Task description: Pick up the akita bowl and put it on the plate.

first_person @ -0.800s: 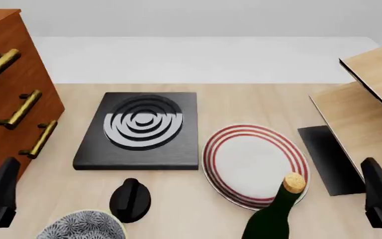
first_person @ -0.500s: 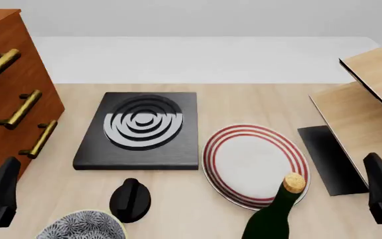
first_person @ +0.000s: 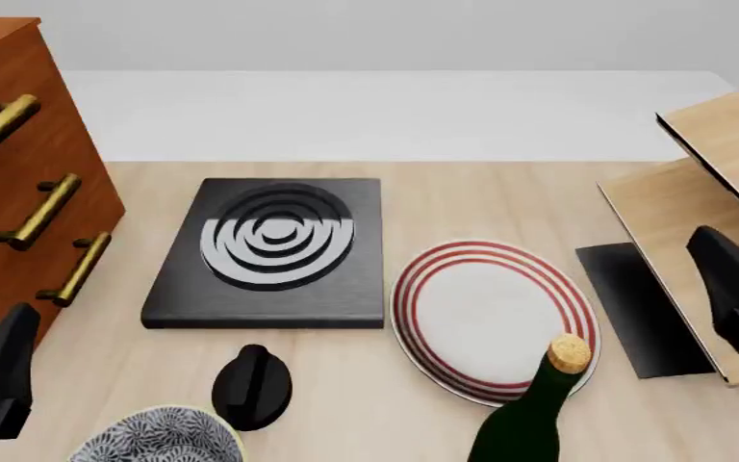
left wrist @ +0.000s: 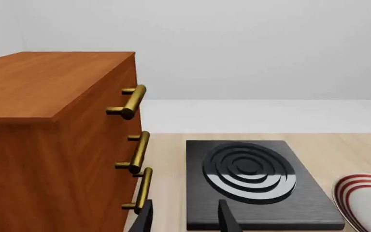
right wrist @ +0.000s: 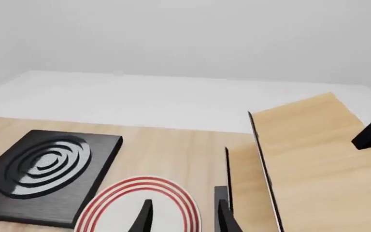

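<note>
Front view, bench: the light wood bench [first_person: 472,197] fills most of the frame and carries everything, nothing stacked on anything yet.
Drawer cabinet: brown cabinet [first_person: 11,173] with brass handles, upper left of the frame.
Wooden panels: pale wood boards [first_person: 716,183] at the right edge, tilted, with a black slab under them.
Black slab: square slab with grey rings [first_person: 270,252], centre left, not part of the job.
Plate: the plate [first_person: 492,318], white with red rings, sits just right of centre and is bare; a corked dark bottle [first_person: 530,409] stands in front of its lower right rim.
Akita bowl: the akita bowl [first_person: 158,438] is at the bottom edge, lower left, cut off by the frame, well apart from the plate. A small black knob [first_person: 251,385] sits just beside it, between bowl and plate.
Left hand: the left hand [left wrist: 184,217] shows two dark fingers with a clear gap and nothing between them; it sits lower left in the front view, near the bowl but not on it.
Right hand: the right hand [right wrist: 182,215] is also spread with nothing in it, aimed over the plate's side.
Progress: honestly looks like the very start. Bowl not grasped, not lifted, so reach, grip, carry and set-down are all left. My guess is the left arm is the better placed one.
</note>
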Controlling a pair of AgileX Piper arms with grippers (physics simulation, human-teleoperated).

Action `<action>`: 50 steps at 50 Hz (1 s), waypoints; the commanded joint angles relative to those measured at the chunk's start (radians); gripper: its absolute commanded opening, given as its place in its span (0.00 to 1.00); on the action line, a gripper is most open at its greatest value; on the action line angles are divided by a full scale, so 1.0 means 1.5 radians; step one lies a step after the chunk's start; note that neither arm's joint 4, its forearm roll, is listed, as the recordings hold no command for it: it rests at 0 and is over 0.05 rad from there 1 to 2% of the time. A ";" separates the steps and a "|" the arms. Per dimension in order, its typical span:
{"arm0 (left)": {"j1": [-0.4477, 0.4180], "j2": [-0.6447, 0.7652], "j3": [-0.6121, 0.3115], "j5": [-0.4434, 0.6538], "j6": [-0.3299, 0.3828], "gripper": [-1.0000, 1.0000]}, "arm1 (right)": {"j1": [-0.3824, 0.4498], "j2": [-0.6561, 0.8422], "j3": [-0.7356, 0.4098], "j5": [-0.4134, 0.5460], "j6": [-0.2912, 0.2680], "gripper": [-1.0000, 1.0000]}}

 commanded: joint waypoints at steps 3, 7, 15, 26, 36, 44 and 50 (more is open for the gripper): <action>0.000 0.000 0.000 0.000 0.000 1.00 | 0.084 0.109 -0.109 0.043 -0.029 1.00; 0.000 0.000 0.000 0.000 0.000 1.00 | 0.104 0.137 -0.135 0.046 -0.050 1.00; 0.000 0.000 0.000 0.000 0.000 1.00 | 0.162 0.205 -0.201 0.089 -0.067 1.00; 0.000 0.000 0.000 0.000 0.000 1.00 | 0.227 0.325 -0.301 0.137 -0.097 1.00; 0.000 0.000 0.000 0.000 0.000 1.00 | 0.301 0.418 -0.358 0.174 -0.121 1.00; 0.000 0.000 0.000 0.000 0.000 1.00 | 0.335 0.494 -0.432 0.196 -0.134 1.00; 0.000 0.000 0.000 0.000 0.000 1.00 | 0.374 0.547 -0.455 0.202 -0.140 1.00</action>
